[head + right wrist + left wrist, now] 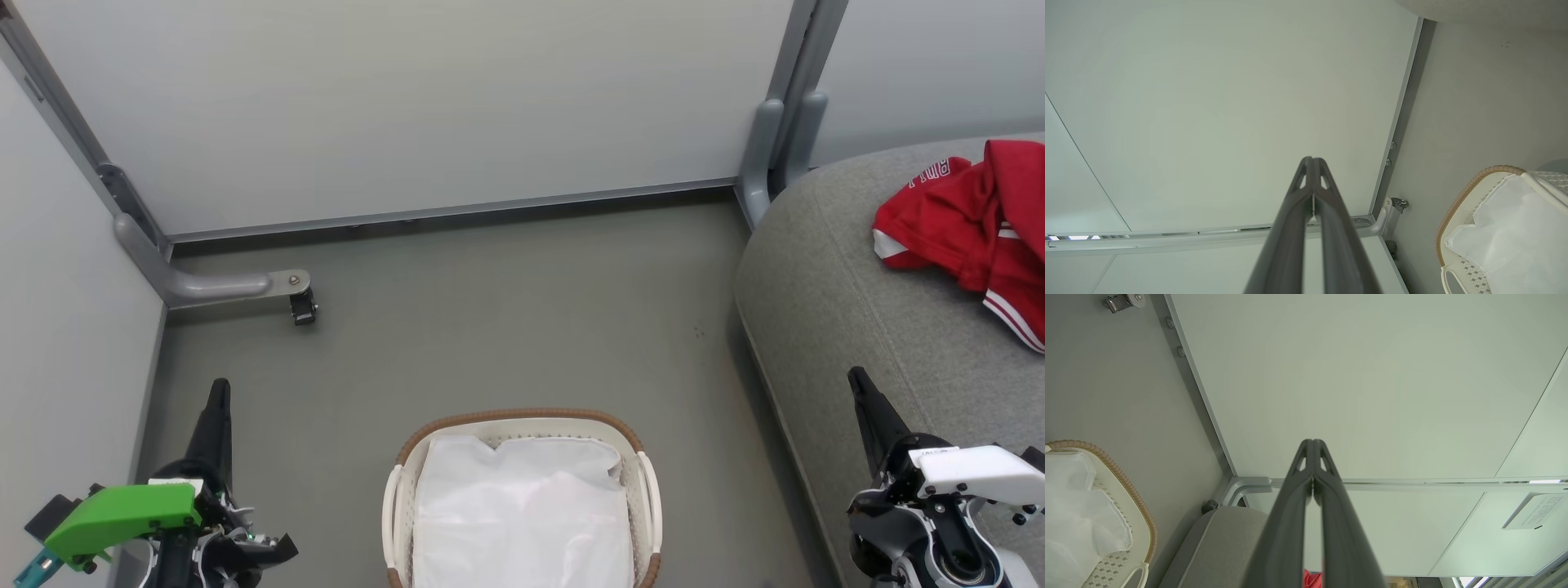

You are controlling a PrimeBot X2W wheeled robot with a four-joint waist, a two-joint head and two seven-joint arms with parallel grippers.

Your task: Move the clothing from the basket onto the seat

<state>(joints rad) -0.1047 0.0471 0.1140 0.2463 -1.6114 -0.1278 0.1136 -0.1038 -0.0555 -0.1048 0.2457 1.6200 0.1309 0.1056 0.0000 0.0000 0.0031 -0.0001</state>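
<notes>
I am in a small corner with a grey floor (pixel 506 327) and pale wall panels (pixel 408 106) around it.

From my head, my left gripper (pixel 219 392) points up at the lower left. My right gripper (pixel 857 377) points up at the lower right. The basket (pixel 522 415) sits on the floor between them, a bit nearer to me than their tips. The white cloth liner (pixel 522 514) lies inside it. The seat (pixel 833 310) is right under my right gripper and goes on past it. The clothing (pixel 963 220) lies in a red heap on the seat, up ahead of my right gripper and to its right. This view lets me see its white stripes and some white letters.

From my left wrist, my left gripper (pixel 1312 444) has its two fingers pressed together with nothing between them. The wall is ahead of it. The basket (pixel 1126 486) and its liner (pixel 1073 506) are off to the left side of this view. A corner of the seat (pixel 1224 539) sits low beside my fingers. Just a tiny red bit of the clothing (pixel 1310 580) peeks out at the bottom.

From my right wrist, my right gripper (pixel 1312 161) is pressed together too, and holds nothing. The basket (pixel 1461 200) is at the lower right here, with its liner (pixel 1515 228). An edge of the seat (pixel 1474 10) runs along the top right.
</notes>
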